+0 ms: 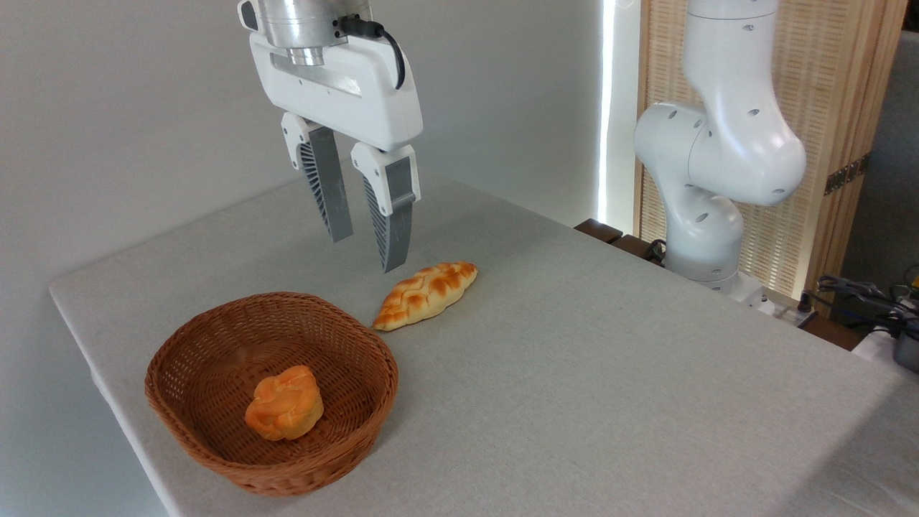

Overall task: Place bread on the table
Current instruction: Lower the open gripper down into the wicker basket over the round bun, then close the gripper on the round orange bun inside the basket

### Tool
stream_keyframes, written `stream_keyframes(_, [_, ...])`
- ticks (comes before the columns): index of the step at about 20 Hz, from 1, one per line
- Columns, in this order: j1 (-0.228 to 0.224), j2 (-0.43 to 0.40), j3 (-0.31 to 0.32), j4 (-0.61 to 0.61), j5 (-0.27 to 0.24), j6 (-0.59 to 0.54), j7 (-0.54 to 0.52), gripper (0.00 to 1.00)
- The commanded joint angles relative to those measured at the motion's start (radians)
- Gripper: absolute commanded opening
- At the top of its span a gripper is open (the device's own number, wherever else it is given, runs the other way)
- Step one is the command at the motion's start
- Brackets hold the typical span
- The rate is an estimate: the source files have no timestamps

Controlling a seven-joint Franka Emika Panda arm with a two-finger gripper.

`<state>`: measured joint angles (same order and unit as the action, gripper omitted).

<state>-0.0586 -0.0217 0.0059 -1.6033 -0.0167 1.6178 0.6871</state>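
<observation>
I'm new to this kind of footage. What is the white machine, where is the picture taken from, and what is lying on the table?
One fixed camera looks down across the table. The white machine is a robot arm; its tool, two grey fingers, hangs open in the air and holds nothing. A small rounded bun lies inside a brown wicker basket. A longer braided loaf lies on the cloth beside the basket, to its right and farther from the camera. The bun has not yet been taken out.

Bread (pixel 283 411): small rounded orange-golden bun, knotted top, sitting upright at 7 o'clock. Desk (pixel 610 373): flat, grey-beige cloth cover, spans frame from 9 to 4 o'clock.
</observation>
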Motion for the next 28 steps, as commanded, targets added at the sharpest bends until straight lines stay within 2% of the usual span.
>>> stream_keyframes(1, [0.002,0.043,-0.001,0.031,-0.026,0.057,-0.003,1.00])
stream_keyframes(5, [-0.007,0.075,-0.014,0.033,-0.029,0.163,0.002,1.00])
stream_keyframes(10, [-0.010,0.161,-0.034,0.020,-0.015,0.240,0.006,1.00])
stream_keyframes(12, [-0.014,0.198,-0.070,0.013,-0.015,0.307,0.008,1.00])
stream_keyframes(15, [-0.014,0.209,-0.081,-0.075,-0.015,0.459,0.011,1.00])
stream_keyframes(17, [-0.014,0.209,-0.093,-0.127,-0.015,0.516,0.034,1.00])
stream_keyframes(21, [-0.012,0.213,-0.106,-0.168,-0.015,0.563,0.141,1.00])
stream_keyframes(25, [-0.010,0.218,-0.106,-0.188,-0.012,0.570,0.160,1.00])
stream_keyframes(28, [-0.010,0.221,-0.106,-0.202,-0.012,0.577,0.218,1.00])
